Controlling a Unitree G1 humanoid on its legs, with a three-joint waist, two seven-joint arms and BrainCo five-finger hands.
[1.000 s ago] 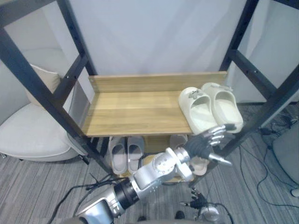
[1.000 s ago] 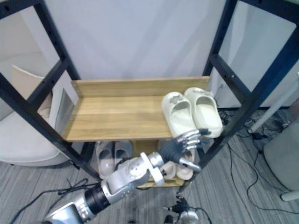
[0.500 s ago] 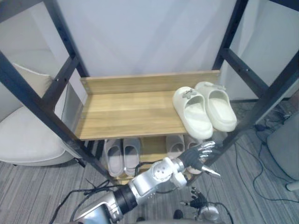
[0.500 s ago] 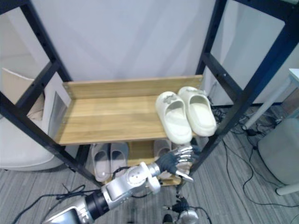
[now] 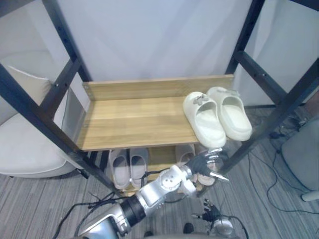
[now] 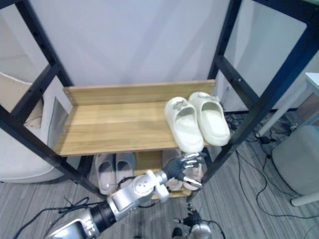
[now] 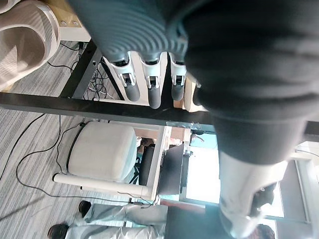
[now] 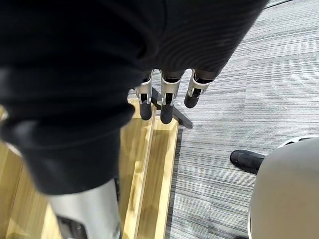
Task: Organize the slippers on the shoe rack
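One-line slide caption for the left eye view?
Open left hand hovers below front edge of light wooden top shelf holding cream foam slipper pair; grey slipper pair on lower tier.

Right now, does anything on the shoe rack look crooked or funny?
Yes, a little. The cream slippers on the top shelf sit slanted at its right end, their near ends poking past the front edge. The grey slippers below look straight.

grey slippers (image 5: pixel 128 167) | partly under shelf (image 5: pixel 134 122) (armchair (image 5: pixel 25 154) cut off)
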